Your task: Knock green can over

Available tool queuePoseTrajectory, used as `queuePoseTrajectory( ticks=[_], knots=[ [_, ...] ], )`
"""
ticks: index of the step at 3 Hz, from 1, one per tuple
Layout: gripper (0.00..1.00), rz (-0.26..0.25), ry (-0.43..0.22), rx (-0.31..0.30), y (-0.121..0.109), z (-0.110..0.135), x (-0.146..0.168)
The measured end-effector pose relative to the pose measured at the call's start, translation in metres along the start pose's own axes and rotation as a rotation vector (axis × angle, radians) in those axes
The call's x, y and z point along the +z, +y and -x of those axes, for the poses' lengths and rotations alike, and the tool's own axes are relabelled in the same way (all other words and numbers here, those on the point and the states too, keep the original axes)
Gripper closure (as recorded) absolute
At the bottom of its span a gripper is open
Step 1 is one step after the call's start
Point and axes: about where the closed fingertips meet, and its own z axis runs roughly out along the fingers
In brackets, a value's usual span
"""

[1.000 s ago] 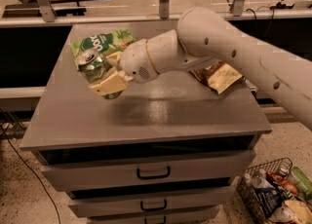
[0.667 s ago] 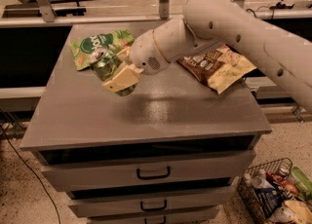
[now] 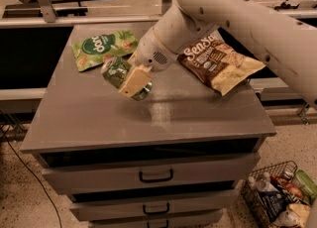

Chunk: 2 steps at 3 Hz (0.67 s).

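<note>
My hand (image 3: pixel 131 83) was clamped around the green can (image 3: pixel 115 71), holding it tilted with its silver top up and away from me, over the middle of the table (image 3: pixel 198 115). A green snack bag (image 3: pixel 101 47) lay just behind it. A brown chip bag (image 3: pixel 220 61) lay beyond the arm.

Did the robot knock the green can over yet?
Nearly. Done: the hand is holding the green can above the cabinet top, and the can is tipped far over, its silver top facing the green snack bag. In hand: tipping the held can. Left: laying the can on its side on the cabinet top and letting go.
</note>
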Motion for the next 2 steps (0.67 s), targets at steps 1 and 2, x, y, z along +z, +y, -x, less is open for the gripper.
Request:
queuePoseTrajectory(
  ticks=[1,2],
  knots=[
    [0.61,0.034,0.091,-0.001,-0.0007,-0.0067,0.0105],
    [0.37,0.053,0.142,0.001,-0.0007,-0.0114,0.0196]
  ],
)
